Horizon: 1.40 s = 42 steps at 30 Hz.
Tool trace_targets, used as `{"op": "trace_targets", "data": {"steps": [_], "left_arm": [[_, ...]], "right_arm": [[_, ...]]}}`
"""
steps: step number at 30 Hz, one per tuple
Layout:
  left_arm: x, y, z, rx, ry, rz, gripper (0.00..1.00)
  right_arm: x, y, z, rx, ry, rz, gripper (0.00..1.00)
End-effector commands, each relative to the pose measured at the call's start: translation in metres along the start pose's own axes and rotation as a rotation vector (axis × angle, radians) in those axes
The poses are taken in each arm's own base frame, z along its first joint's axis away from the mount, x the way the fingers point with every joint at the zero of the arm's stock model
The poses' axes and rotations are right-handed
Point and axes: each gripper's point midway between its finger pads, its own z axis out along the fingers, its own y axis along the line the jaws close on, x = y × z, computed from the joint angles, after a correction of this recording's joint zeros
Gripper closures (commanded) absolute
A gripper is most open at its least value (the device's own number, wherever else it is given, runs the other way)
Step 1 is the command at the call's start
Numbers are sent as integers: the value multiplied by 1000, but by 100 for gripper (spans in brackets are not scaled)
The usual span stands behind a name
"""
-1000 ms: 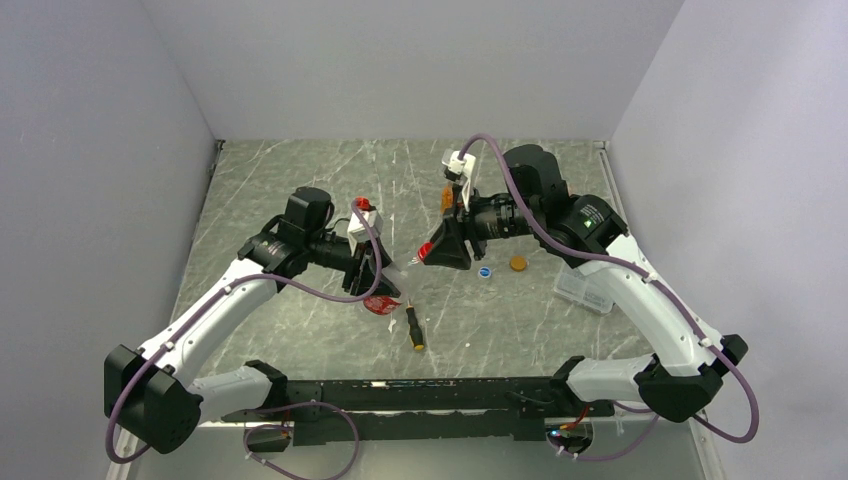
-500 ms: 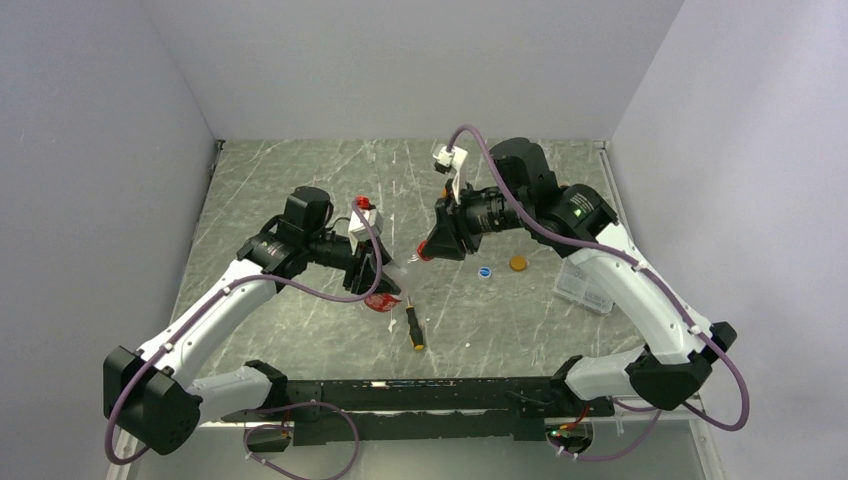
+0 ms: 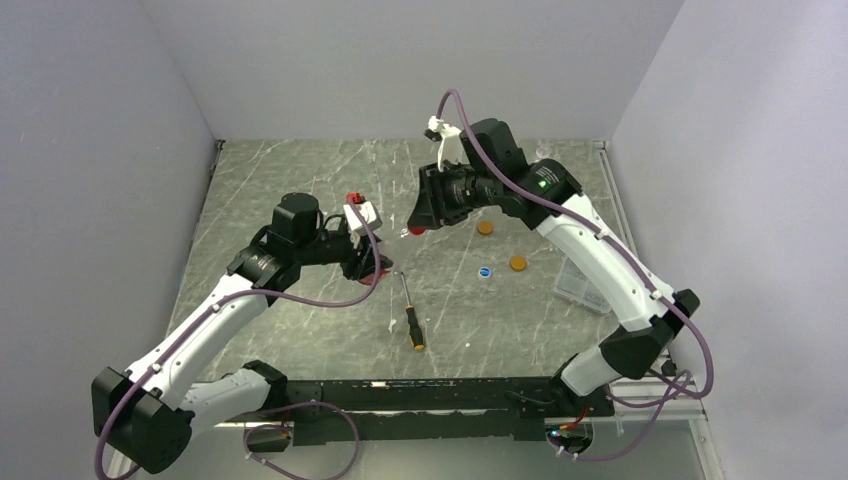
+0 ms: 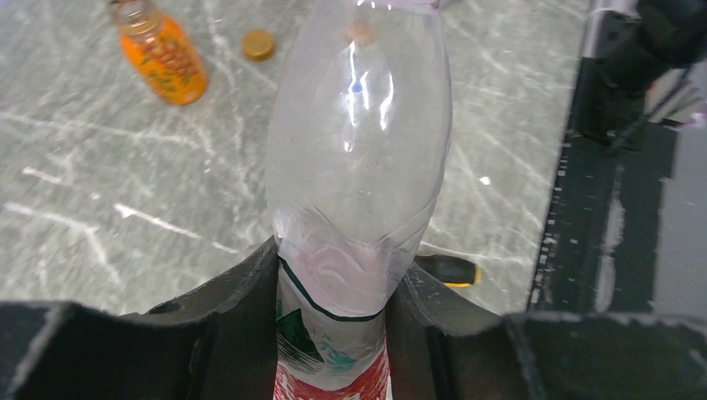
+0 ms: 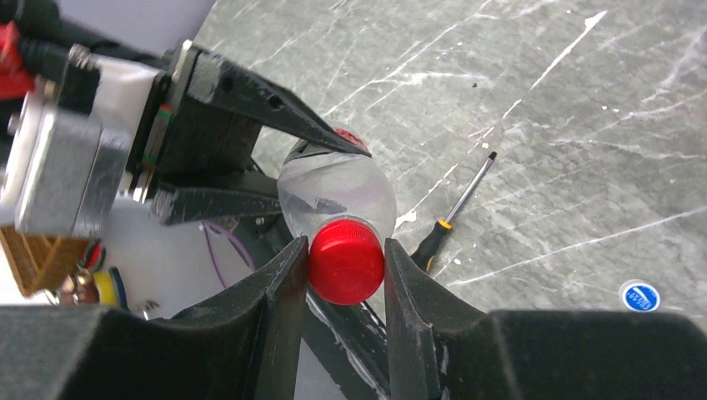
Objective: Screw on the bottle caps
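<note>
- Clear bottle (image 4: 358,167): held off the tabletop (image 3: 300,180) between the two arms, neck pointing toward the right arm. The left jaws are closed tight on its lower body, at the red-and-white label.
- Red cap (image 5: 346,260): pinched between the right jaws, which are closed on its sides. It sits at the mouth of the clear bottle. Whether its thread has caught cannot be told from these views.
- Step in hand, as judged: fitting and turning this cap onto the clear bottle. It is started at most and not shown to be finished.
- Orange caps, two: one lying loose near the right jaws (image 3: 485,228), the other a little nearer the arm bases (image 3: 518,263). Neither is on a bottle.
- Blue cap (image 3: 484,271): lying flat on the tabletop, just beside the nearer orange cap, with no bottle under it.
- Amber bottle (image 4: 162,54): on the tabletop beyond the clear bottle, neck bare, with an orange cap near it.
- Remaining, as judged: most of the work. No bottle in view is shown to be fully capped, and three caps lie unused.
- Other bottles or caps: none made out here.
- Screwdriver (image 3: 410,318): lying on the tabletop between the arms, untouched.
- Clear box (image 3: 580,285): at the right side, apart from the work.
</note>
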Motion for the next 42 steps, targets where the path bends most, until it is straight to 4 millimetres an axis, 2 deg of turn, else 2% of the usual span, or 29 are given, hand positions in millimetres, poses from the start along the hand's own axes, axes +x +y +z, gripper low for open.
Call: {"op": "trace_targets", "data": {"steps": [1,6,11,18,25,27,30,32,38,42], "left_arm": [[-59,54,-16,-313,-179,140,100],[-69,80,-22,-473,-200,214,100],[-72,90,-18,-536,-200,267,100],[-66,89,-10,-516,-197,251,100],[-60,85,-8,-493,-190,228,100],[-60,84,-7,-488,-195,218,100],[-59,86,-7,-489,-199,198,100],[-59,87,-7,-488,-210,182,100],[-63,97,-8,-509,-260,110,100],[-68,110,-9,-546,-309,61,100]], "right_arm": [[3,11,24,-17,28,210,100],[-7,11,49,-35,23,306,100],[-19,14,57,-49,8,341,100],[-34,16,53,-41,-41,321,100],[-50,10,34,21,-118,245,98],[-55,9,25,37,-150,220,83],[-65,9,8,57,-217,181,45],[-72,11,-5,65,-262,159,29],[-85,9,-43,96,-410,102,1],[-81,4,-56,107,-469,81,0]]}}
